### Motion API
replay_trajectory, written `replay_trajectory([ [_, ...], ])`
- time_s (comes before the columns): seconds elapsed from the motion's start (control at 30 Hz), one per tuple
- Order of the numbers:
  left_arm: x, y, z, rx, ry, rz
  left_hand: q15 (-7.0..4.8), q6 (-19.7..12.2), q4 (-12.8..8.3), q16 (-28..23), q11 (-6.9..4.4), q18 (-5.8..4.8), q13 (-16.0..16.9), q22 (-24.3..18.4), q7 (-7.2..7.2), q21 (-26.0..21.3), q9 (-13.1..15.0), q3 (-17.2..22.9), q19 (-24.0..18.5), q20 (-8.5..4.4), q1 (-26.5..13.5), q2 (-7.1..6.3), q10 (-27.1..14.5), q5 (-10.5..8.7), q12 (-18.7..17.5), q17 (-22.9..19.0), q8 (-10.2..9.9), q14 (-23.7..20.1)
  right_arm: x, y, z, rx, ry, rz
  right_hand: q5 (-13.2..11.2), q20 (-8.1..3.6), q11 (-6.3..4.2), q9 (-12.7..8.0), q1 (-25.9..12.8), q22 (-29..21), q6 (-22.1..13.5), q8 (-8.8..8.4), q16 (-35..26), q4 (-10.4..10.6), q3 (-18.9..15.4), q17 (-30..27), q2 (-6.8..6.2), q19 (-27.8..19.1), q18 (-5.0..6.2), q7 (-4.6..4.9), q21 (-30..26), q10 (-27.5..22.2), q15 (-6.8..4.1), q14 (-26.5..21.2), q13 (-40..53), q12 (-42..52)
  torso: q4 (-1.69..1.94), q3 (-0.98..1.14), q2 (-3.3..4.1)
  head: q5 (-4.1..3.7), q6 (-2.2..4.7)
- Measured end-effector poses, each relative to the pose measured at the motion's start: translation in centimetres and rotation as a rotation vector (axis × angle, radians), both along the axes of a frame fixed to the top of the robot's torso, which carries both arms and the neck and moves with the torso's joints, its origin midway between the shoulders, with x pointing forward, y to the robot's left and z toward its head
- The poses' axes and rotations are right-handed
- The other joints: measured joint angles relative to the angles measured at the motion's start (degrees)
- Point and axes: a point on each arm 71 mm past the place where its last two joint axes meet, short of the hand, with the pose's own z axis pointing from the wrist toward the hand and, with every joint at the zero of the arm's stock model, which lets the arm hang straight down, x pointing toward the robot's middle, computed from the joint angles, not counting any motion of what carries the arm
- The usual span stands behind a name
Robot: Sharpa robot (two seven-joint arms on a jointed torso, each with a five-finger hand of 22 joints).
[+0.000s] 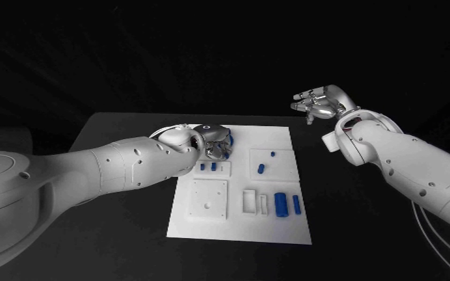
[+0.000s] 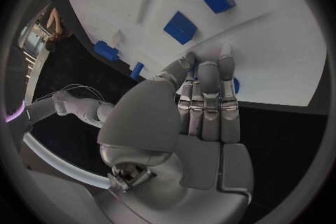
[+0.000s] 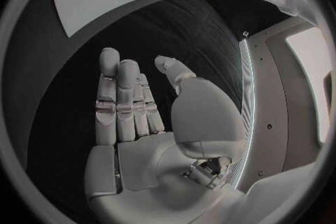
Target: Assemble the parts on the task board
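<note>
- Black counter (image 1: 122, 131) carries the white task board (image 1: 239, 226), which lies in the middle of it; the background behind is dark.
- On the task board, small blue parts lie scattered: a pair (image 1: 214, 166) just below the left hand, a short one (image 1: 261, 168) and a tiny one (image 1: 273, 154) in the square panel on the board's right half, and two longer upright ones (image 1: 280, 203) in the lower right portion of the board, beside white slot-shaped recesses (image 1: 250, 201).
- A raised white square panel (image 1: 208, 200) with small holes sits in the board's lower left portion.
- Left hand (image 1: 216, 141) hovers over the board's upper left corner, fingers (image 2: 209, 95) bent and closed towards the thumb, pointing down toward the board; in the left wrist view the fingertips reach the white surface beside a blue part (image 2: 235, 85). It appears to be gripping a blue part.
- Two blue blocks (image 2: 181, 27) stand on the board beyond the left hand's fingers in the left wrist view.
- Right hand (image 1: 318, 104) is raised off to the right of the board, well apart from it, above the bare counter. In the right wrist view its fingers (image 3: 122, 101) are extended with the thumb apart, released and holding nothing.
</note>
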Motion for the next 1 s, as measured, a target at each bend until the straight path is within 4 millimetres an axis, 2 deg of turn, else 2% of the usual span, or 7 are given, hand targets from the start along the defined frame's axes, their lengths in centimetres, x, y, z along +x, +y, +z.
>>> replay_trajectory([
  [0.33,-0.1,0.8,0.2,-0.042,0.017,0.032,0.0,0.2,-0.1,0.0,0.0,0.0,0.0,-0.1,-0.21,0.0,0.0,-0.1,0.0,0.0,0.0,0.0,0.0,0.0,0.0,0.0,0.0,0.0,0.0,-0.1,0.0,-0.001,0.001,-0.001,0.0,0.0,0.0,0.0,0.0,0.1,0.0,0.0,0.0,0.2,0.2,-0.1,0.0,0.0,0.01,-0.01,-0.3,0.0,0.0,0.0,0.0,0.0,0.05,0.0,-0.02,-0.04,0.26],
  [0.77,-0.4,0.9,3.0,-0.161,0.014,0.047,-0.01,0.2,-0.2,0.0,0.0,-0.01,0.0,-0.1,-0.21,0.2,0.0,-0.2,0.0,0.01,0.0,-0.01,0.0,0.0,0.0,0.0,0.0,0.0,0.0,-0.4,-0.1,-0.004,0.002,-0.006,0.0,0.01,-0.01,0.0,0.0,0.1,0.0,0.0,0.0,0.2,0.2,-0.1,0.0,0.0,-0.01,-0.06,-0.3,0.0,0.0,0.0,0.0,0.0,0.1,-0.01,-0.07,0.16,0.38],
  [1.0,-0.7,2.0,3.9,-0.187,0.017,0.063,-0.01,0.2,-0.3,0.0,0.0,-0.01,0.0,-0.1,-0.21,0.2,-0.1,-0.3,0.0,0.01,0.0,-0.01,0.0,0.0,0.0,0.0,0.0,0.0,0.0,-0.6,-0.1,-0.005,0.002,-0.008,0.0,0.01,-0.01,0.0,0.0,0.1,0.0,0.0,0.0,0.2,0.2,-0.1,0.0,0.0,-0.07,-0.07,-0.3,0.0,-0.01,0.0,0.0,0.0,0.11,-0.01,-0.08,0.33,0.47],
])
